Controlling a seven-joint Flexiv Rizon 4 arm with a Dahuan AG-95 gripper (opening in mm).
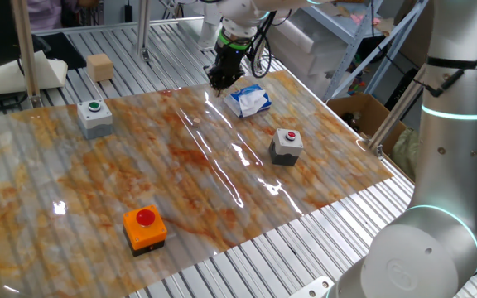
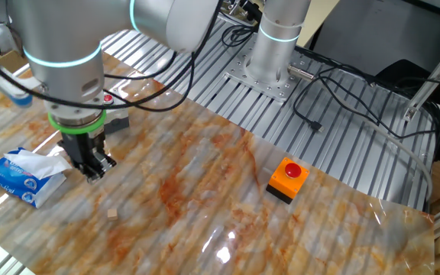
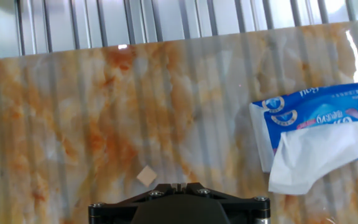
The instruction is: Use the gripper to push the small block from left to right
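Note:
The small block (image 3: 146,176) is a tiny tan cube lying on the marbled mat (image 3: 104,112), just ahead and left of my fingertips in the hand view. In the other fixed view the small block (image 2: 111,215) sits a short way from my gripper (image 2: 92,172), not touching it. My gripper (image 1: 220,81), black fingers under a green ring, hangs low over the mat's far edge. Its jaws are shut with nothing between them, seen as the gripper (image 3: 177,185) at the bottom of the hand view.
A blue tissue pack (image 1: 249,101) lies beside the gripper. On the mat stand a grey box with a green button (image 1: 95,117), a grey box with a red button (image 1: 286,146) and an orange box with a red button (image 1: 145,228). A larger tan wooden cube (image 1: 99,66) rests on the slatted table.

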